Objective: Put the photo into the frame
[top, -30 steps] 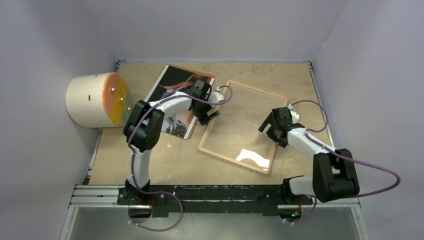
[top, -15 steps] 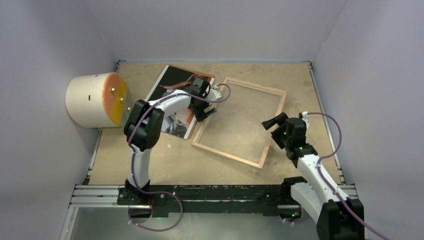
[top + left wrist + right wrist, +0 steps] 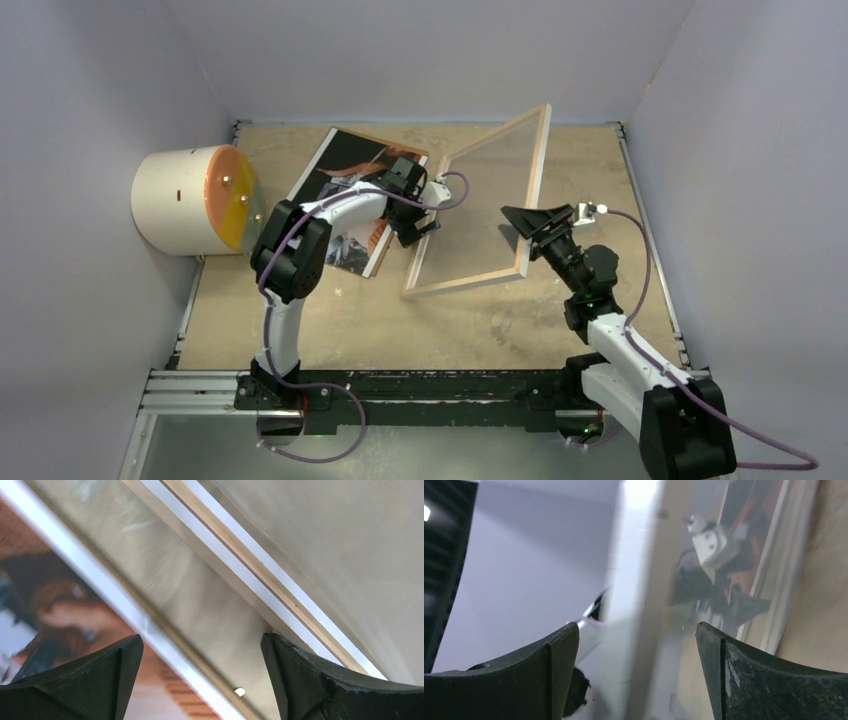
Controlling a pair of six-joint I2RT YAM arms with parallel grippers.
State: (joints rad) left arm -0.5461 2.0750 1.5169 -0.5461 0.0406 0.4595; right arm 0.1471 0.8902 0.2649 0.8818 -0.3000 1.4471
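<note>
With the frame [image 3: 483,210] tipped up on its left long edge at the middle of the table [image 3: 330,330], its raised right edge between the wide-spread jaws of the right gripper [image 3: 520,228], the photo [image 3: 345,175] lay flat just left of it, parallel, beneath the left gripper [image 3: 420,232], whose jaws were likewise apart.

The frame [image 3: 465,283] stands steeply tipped at the centre of the top view. It has a thin light-wood rim around clear glass, with its left edge down on the table [image 3: 330,330] and its right edge lifted high. The photo [image 3: 350,160] is dark with reddish-orange tones. It lies flat at upper left, just beside the frame and apart from it.
</note>
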